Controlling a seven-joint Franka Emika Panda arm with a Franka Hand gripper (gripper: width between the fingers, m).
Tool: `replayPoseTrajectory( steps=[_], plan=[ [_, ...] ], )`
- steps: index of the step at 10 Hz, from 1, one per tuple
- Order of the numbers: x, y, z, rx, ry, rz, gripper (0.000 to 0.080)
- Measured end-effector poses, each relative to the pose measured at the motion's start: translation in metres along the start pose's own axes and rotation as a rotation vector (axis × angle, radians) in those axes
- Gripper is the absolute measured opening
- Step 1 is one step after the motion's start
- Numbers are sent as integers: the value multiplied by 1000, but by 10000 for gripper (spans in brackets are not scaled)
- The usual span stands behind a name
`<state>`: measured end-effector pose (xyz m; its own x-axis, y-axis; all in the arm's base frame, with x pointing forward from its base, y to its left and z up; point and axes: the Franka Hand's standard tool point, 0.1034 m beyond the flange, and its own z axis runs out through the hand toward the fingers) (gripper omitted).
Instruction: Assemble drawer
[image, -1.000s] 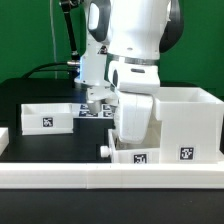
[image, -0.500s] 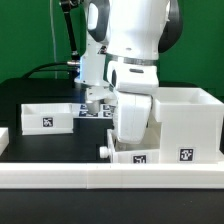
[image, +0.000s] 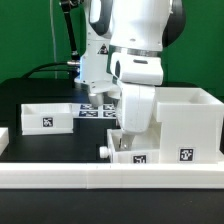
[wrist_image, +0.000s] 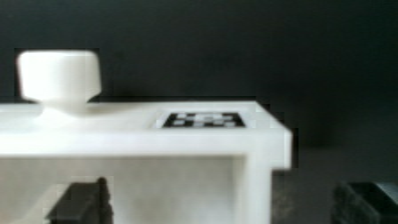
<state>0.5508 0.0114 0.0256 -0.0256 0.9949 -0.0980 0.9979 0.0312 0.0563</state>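
Observation:
The drawer's tall white box casing (image: 186, 118) stands at the exterior view's right. One shallow tray (image: 45, 116) sits at the left. The second tray (image: 136, 155), with a round white knob (image: 104, 151), lies at the front against the casing. My gripper (image: 126, 140) hangs low just over this tray, a finger showing below the hand. In the wrist view the tray (wrist_image: 143, 145), its knob (wrist_image: 57, 75) and its tag (wrist_image: 205, 119) are at the lower left. My gripper (wrist_image: 228, 203) is open and empty. One finger (wrist_image: 80, 203) is over the tray, the other over the black table.
The marker board (image: 97, 110) lies behind the arm. A long low white border rail (image: 100, 179) runs along the front, with a short piece (image: 4, 138) at the left. The table top is black, and cables hang at the back left.
The arm has risen slightly, and my gripper has opened. The trays and casing have not moved.

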Motion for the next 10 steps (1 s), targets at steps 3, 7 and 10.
replayPoseTrajectory(
  steps=[3, 7, 10],
  plan=[
    [-13, 9, -35, -1, -22, -2, 648],
    [-50, 21, -49, 9, -32, -42, 648],
    [-77, 25, -36, 24, 47, -86, 648]
  ],
)
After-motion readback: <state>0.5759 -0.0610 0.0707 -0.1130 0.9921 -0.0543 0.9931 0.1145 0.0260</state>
